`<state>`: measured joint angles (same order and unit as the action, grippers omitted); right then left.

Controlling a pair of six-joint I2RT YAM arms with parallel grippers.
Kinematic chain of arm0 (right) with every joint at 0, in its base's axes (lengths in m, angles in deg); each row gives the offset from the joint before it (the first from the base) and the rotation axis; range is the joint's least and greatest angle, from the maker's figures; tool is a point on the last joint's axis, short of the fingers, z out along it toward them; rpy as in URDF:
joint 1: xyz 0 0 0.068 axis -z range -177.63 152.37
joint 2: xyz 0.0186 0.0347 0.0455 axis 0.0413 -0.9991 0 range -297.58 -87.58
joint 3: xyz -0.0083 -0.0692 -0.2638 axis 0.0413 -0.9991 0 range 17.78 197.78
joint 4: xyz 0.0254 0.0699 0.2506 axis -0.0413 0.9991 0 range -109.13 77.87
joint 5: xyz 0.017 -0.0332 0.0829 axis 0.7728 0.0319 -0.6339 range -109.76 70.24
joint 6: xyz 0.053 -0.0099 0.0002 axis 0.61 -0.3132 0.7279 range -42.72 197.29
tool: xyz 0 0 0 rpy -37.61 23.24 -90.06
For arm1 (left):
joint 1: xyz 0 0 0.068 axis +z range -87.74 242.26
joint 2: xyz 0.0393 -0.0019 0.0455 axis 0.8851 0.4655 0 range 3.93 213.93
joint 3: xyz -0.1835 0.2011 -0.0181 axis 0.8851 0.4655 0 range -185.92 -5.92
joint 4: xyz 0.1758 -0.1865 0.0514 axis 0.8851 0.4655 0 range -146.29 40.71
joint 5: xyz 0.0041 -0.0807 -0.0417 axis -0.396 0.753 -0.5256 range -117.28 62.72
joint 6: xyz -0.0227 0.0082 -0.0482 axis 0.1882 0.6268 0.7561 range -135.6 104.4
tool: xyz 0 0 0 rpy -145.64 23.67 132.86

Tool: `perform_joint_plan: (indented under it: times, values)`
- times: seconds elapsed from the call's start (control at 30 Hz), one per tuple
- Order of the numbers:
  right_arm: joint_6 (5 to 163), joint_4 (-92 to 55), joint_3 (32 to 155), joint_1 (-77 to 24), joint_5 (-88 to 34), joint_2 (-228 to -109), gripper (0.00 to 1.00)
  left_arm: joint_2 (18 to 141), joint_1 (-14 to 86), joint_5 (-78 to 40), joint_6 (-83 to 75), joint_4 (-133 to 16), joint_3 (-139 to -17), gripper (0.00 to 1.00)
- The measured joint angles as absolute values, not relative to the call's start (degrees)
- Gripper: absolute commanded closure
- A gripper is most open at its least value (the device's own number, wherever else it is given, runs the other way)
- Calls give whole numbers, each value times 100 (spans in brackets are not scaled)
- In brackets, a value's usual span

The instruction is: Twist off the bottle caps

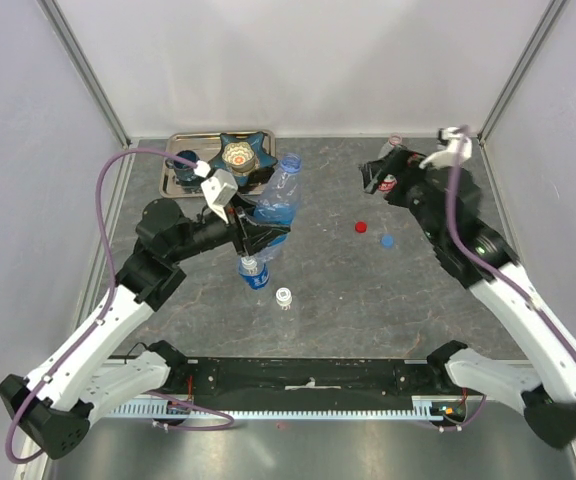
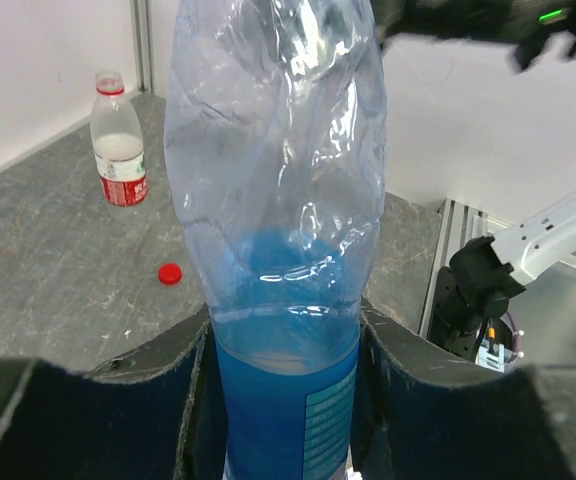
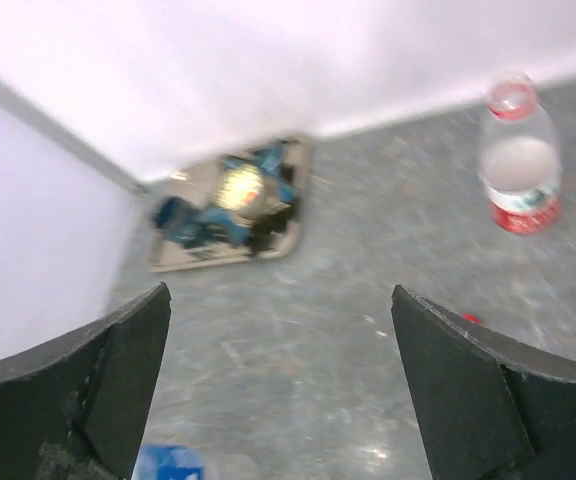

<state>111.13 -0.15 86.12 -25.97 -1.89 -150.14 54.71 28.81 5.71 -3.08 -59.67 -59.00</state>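
Observation:
My left gripper (image 1: pixel 251 237) is shut on a crumpled blue-labelled bottle (image 1: pixel 279 193), held tilted above the table; in the left wrist view the fingers press both sides of the bottle (image 2: pixel 278 250) at its label. My right gripper (image 1: pixel 371 180) hangs open and empty at the back right, its jaws (image 3: pixel 280 295) wide apart. A red cap (image 1: pixel 361 227) and a blue cap (image 1: pixel 387 240) lie loose on the table. The red-labelled bottle (image 3: pixel 518 160) stands uncapped behind the right gripper. A small blue-labelled bottle (image 1: pixel 254 272) and a tiny plain bottle (image 1: pixel 284 297) stand capped below the left gripper.
A metal tray (image 1: pixel 176 185) at the back left holds a blue star-shaped dish (image 1: pixel 245 153) and a dark blue mug (image 1: pixel 182 162). White walls close in the back and sides. The right wrist view is motion-blurred.

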Motion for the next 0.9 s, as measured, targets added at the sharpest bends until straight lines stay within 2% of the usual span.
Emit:
perform_joint_plan:
  times: [0.2, 0.37, 0.6, 0.7, 0.8, 0.83, 0.9]
  values:
    - [10894, -861, 8555, -2752, -1555, -13887, 2, 6278, 2874, 593, -308, -5764, -6296, 53]
    - [10905, -1127, 8822, -2787, -2786, -14350, 2, 6826, 2654, 582, -324, -5497, -6718, 53]
    - [11015, -1154, 8843, -2809, -3459, -14855, 2, 7106, 2066, 556, -503, -5093, -6969, 53]
    - [11032, -1246, 8843, -2827, -3546, -14837, 9, 7204, 1945, 558, -593, -4986, -7087, 53]
    - [11050, -1274, 8843, -2829, -3592, -14837, 22, 7235, 1886, 556, -641, -4916, -7159, 53]
    - [11052, -1276, 8843, -2829, -3608, -14837, 30, 7237, 1871, 554, -658, -4907, -7177, 53]
    - [11054, -1278, 8843, -2829, -3640, -14837, 37, 7242, 1862, 532, -691, -4907, -7199, 53]
